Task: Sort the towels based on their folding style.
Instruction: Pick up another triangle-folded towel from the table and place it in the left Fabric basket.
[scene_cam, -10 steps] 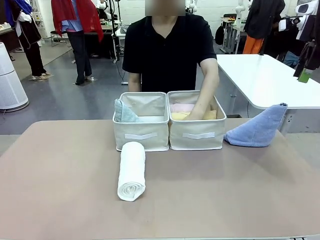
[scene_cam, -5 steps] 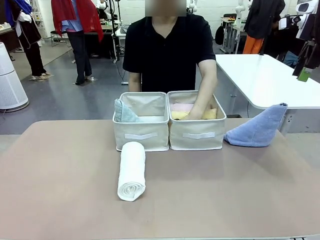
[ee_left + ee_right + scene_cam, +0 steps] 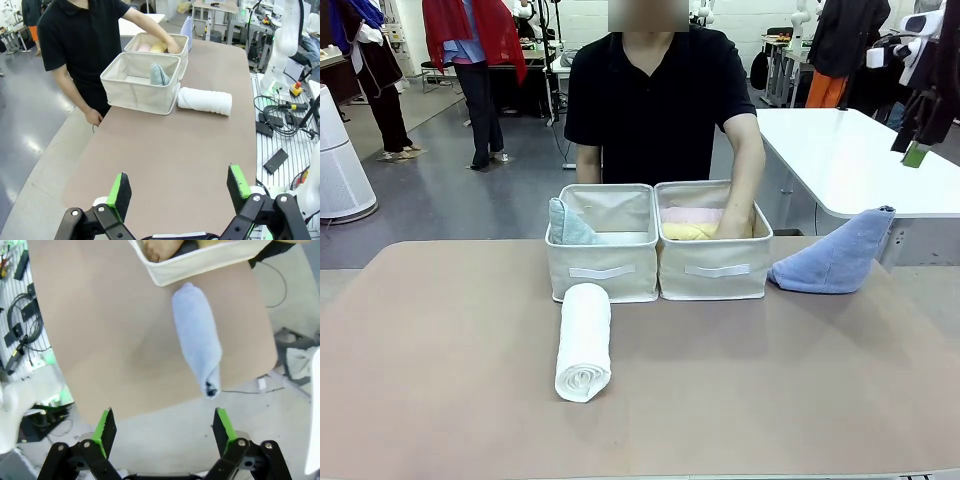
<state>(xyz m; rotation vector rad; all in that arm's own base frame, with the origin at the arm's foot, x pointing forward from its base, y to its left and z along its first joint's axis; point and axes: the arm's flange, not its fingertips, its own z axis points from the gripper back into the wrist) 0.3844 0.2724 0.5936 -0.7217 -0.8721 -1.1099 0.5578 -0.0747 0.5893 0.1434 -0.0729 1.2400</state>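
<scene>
A white rolled towel [image 3: 584,342] lies on the table in front of the left cream basket [image 3: 601,272]; the left wrist view shows that towel [image 3: 205,100] too. A pale mint cone towel [image 3: 567,224] stands inside the left basket. Pink [image 3: 688,214] and yellow [image 3: 688,231] rolls lie in the right basket [image 3: 713,270], where the person's hand [image 3: 732,226] reaches in. A periwinkle blue cone towel [image 3: 838,257] lies on the table to the right of the baskets, and the right wrist view also shows the blue cone [image 3: 198,336]. My left gripper [image 3: 177,190] and right gripper [image 3: 164,430] hang open and hold nothing.
A person in a black shirt [image 3: 658,90] stands at the far side behind the baskets. A second white table [image 3: 850,160] stands at the back right. Bare table surface [image 3: 770,390] lies in front of the baskets.
The person's hand has shifted right inside the right basket, uncovering more of the yellow and pink rolls. The towels on the table have not moved.
</scene>
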